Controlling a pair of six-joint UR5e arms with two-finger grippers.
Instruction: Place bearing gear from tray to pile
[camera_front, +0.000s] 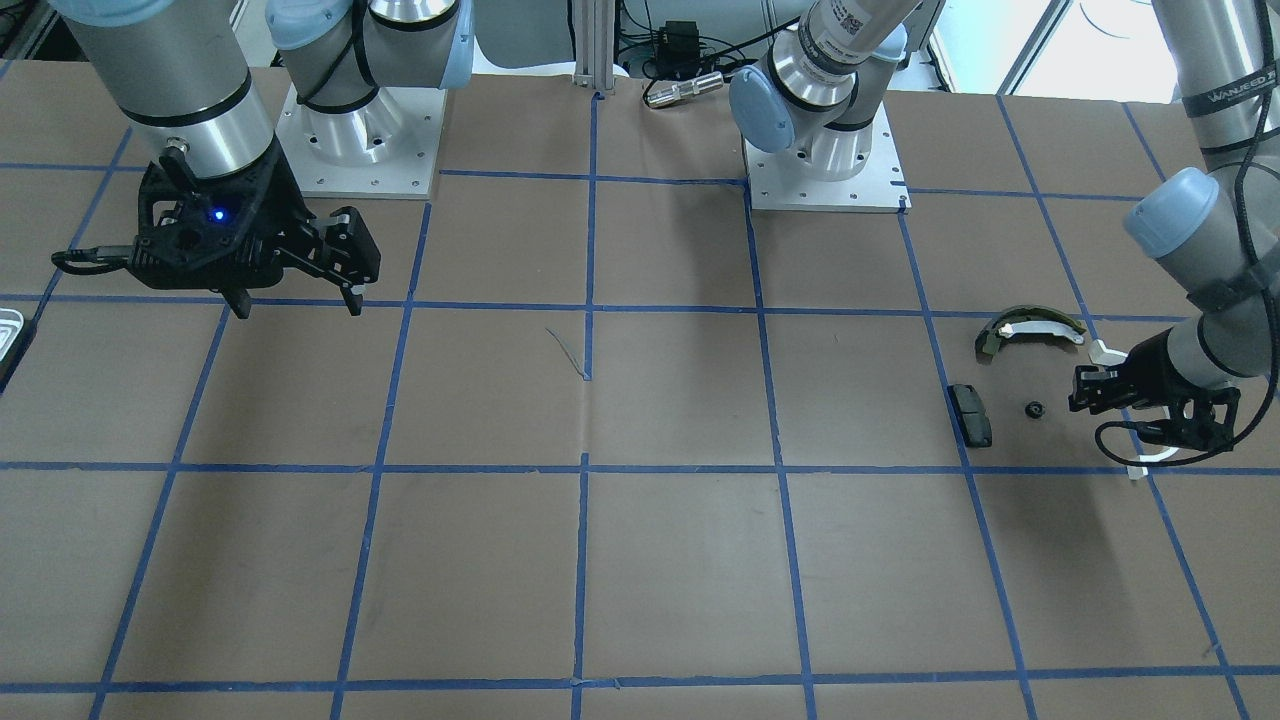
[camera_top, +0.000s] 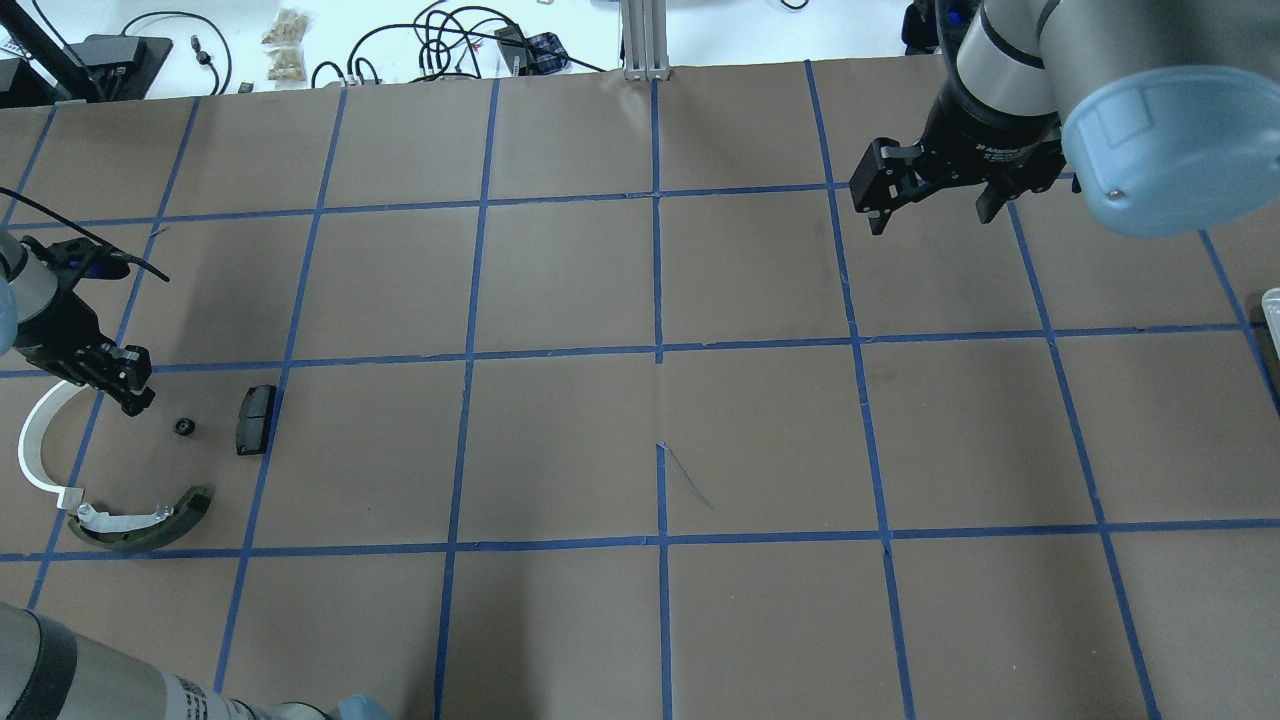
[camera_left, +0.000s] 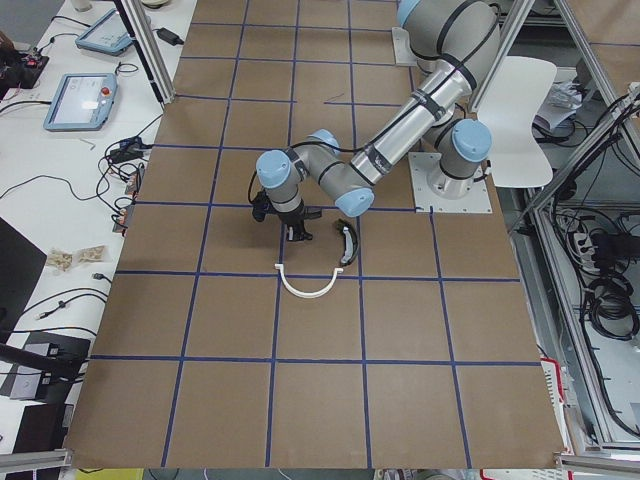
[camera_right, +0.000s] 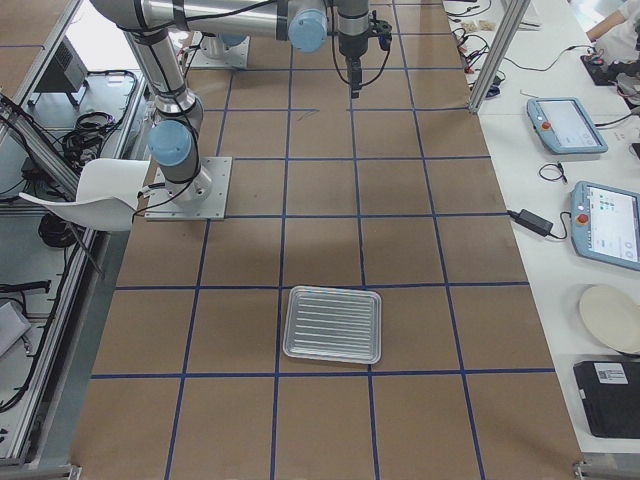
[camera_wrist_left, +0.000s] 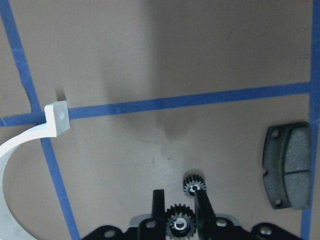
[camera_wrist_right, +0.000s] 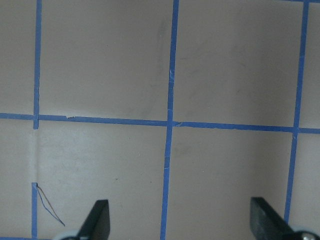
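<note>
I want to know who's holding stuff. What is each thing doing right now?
left gripper: low, fingers close together, a toothed piece between them; grip unclear.
right gripper: open, empty, up in the air.
bearing gear: lying on the table, nobody holding it.
tray: empty.

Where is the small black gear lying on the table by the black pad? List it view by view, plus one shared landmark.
Exterior front-facing: gear right of middle, just right of the black pad.
Overhead exterior: far left, just left of the pad.
Exterior left: too small to tell.
Exterior right: too small to tell.
Left wrist-mounted: bottom centre, left of the pad.
Right wrist-mounted: not in it.
Shared landmark: the black pad.
</note>
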